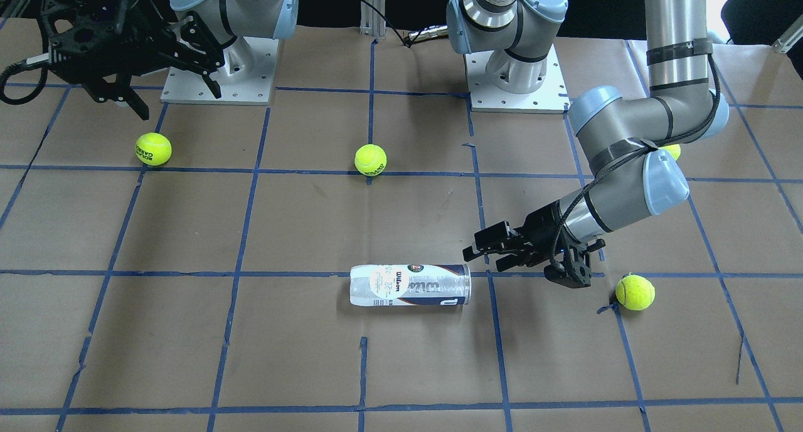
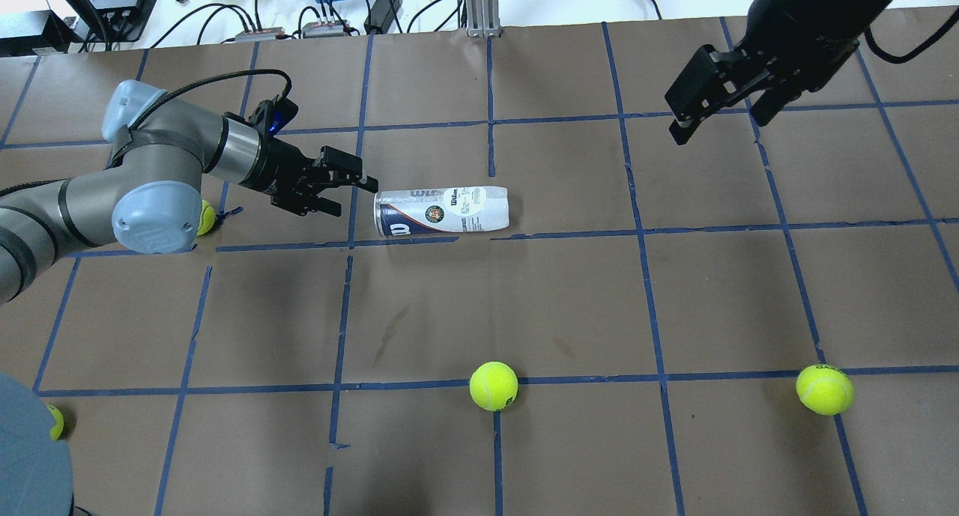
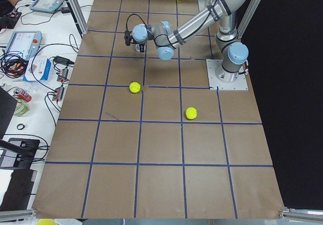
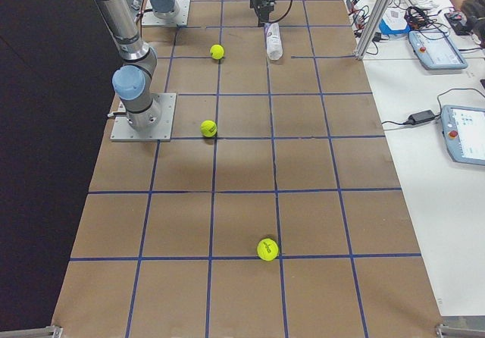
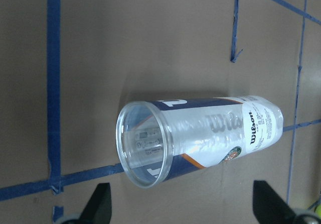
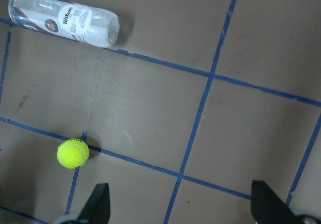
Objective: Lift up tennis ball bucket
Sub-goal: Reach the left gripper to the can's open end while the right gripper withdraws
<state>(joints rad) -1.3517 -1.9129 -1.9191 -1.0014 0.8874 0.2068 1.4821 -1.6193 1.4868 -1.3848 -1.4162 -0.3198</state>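
The tennis ball bucket [image 1: 409, 285], a clear can with a white and navy Wilson label, lies on its side on the brown paper and is empty. It also shows in the overhead view [image 2: 442, 210], the left wrist view [image 5: 200, 138] and the right wrist view [image 6: 62, 19]. My left gripper [image 2: 358, 188] is open and low, just off the can's open end and apart from it. The left wrist view shows its fingers [image 5: 100, 204] spread wide. My right gripper [image 2: 719, 123] is open, empty and raised, far from the can.
Yellow-green tennis balls lie on the paper: one [image 2: 493, 386] in the near middle, one [image 2: 824, 389] at the near right, and one [image 2: 204, 216] beside my left forearm. A fourth [image 2: 54, 421] is at the near left. Cables and boxes line the far edge.
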